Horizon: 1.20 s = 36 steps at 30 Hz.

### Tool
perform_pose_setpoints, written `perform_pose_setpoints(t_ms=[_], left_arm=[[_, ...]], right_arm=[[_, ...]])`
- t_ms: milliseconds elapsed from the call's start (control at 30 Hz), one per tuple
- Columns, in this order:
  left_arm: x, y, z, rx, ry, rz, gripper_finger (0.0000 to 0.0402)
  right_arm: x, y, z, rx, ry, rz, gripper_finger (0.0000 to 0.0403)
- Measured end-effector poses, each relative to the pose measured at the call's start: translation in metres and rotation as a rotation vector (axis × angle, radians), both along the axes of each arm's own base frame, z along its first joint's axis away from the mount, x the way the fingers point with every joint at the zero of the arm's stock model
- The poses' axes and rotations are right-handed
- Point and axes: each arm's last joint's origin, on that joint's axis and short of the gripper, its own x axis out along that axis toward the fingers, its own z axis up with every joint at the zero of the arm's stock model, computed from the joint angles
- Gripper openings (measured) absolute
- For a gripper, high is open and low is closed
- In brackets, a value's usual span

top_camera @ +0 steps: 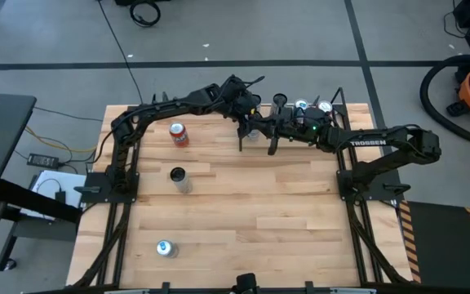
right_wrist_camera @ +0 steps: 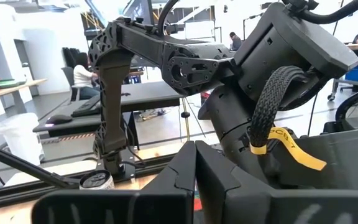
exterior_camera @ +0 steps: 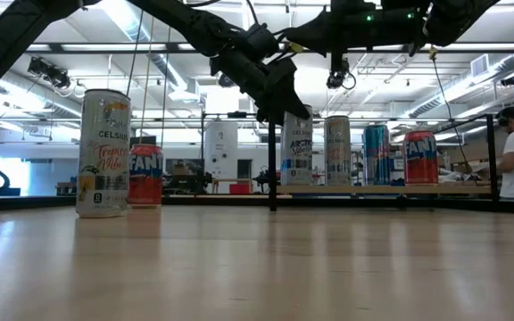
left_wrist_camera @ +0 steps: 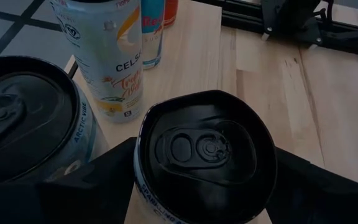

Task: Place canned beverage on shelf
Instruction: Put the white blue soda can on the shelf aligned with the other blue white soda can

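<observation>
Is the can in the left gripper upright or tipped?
Upright. In the left wrist view the can shows its lid square on between the left gripper fingers; the low view shows it vertical at the shelf.

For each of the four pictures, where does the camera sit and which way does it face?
High: above the table, looking straight down; both arms show, meeting at the shelf.
Low: table height, looking level across; arms enter from above.
Left wrist: looks down on the dark-topped can held in the left tool.
Right wrist: looks level at the left arm; right tool shut.
Shared: the red can shows high and low.
</observation>
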Motion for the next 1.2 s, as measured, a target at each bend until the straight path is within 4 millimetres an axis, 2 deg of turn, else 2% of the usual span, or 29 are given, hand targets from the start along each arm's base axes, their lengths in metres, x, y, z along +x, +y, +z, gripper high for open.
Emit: perform_pose_setpoints(t_ms=[433, 667, 1200], left_arm=[[-0.0008, 0.0030, 0.0011, -0.014, -0.013, 0.016, 0.0290], [-0.0008, 0.0019, 0.0023, -0.014, -0.023, -0.019, 0.0316], [-0.0023, 0.0005, 0.0070, -0.019, -0.030, -0.012, 0.0318]], right_arm=[[0.0000, -0.0001, 0.0002, 0.000, -0.001, 0.000, 0.0018], [-0.0001, -0.0001, 0.0003, 0.000, -0.001, 0.000, 0.0018], [-0.0001, -0.0001, 0.0007, -0.001, -0.003, -0.001, 0.0018]])
